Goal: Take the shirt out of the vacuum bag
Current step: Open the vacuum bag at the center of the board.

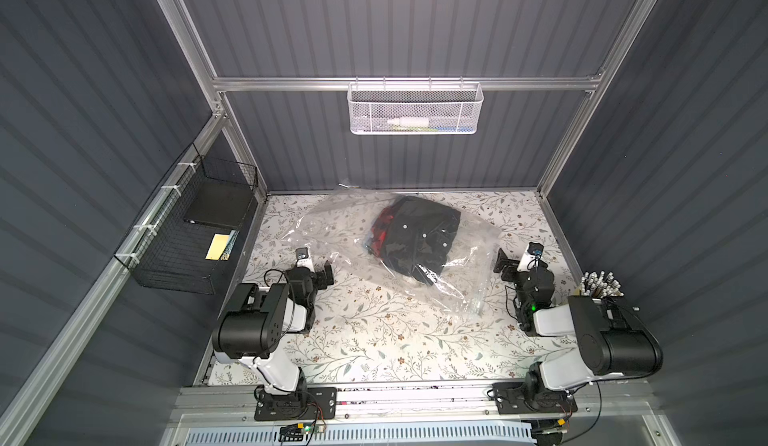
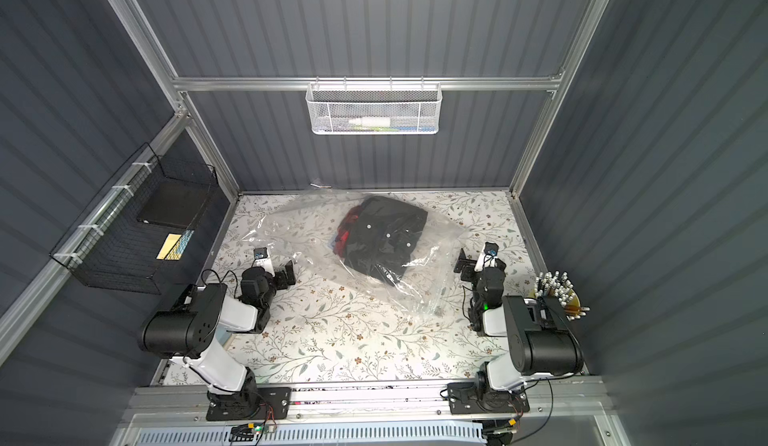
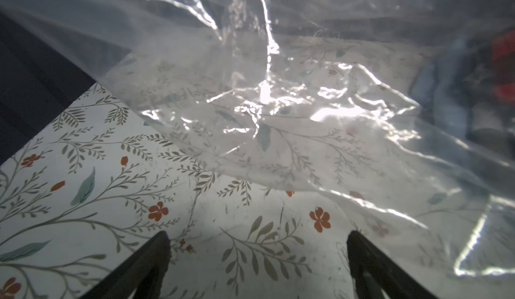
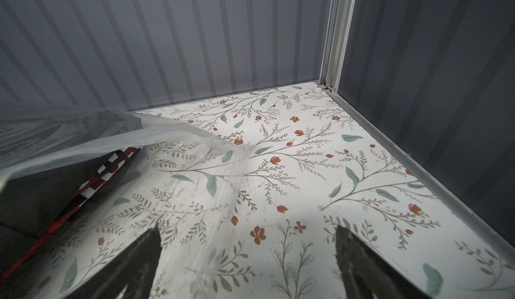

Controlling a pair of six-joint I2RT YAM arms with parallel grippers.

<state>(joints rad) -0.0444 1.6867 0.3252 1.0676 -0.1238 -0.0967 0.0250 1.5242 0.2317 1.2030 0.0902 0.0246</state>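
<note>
Both pincers are spread wide with nothing in them. The left gripper [image 3: 257, 236] sits just off one edge of the big clear crinkly plastic vacuum bag [image 1: 332, 223], and the right gripper [image 4: 248, 230] is at the opposite edge. The folded black-and-red shirt [image 1: 415, 236] is fully inside, toward the back of the floral-print table [image 1: 374, 340]. So nothing's done yet imo: opening the bag and pulling the shirt out are both left.

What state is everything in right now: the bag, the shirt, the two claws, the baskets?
Vacuum bag: lying crumpled on the table; whether it is sealed, cannot tell.
Shirt: bundled inside the bag.
Left gripper: open, empty, facing the bag.
Right gripper: open, empty, at the bag's edge.
White basket: hanging on the back rail, bottle inside.
Black basket: hanging on the side wall, flat items inside.
</note>
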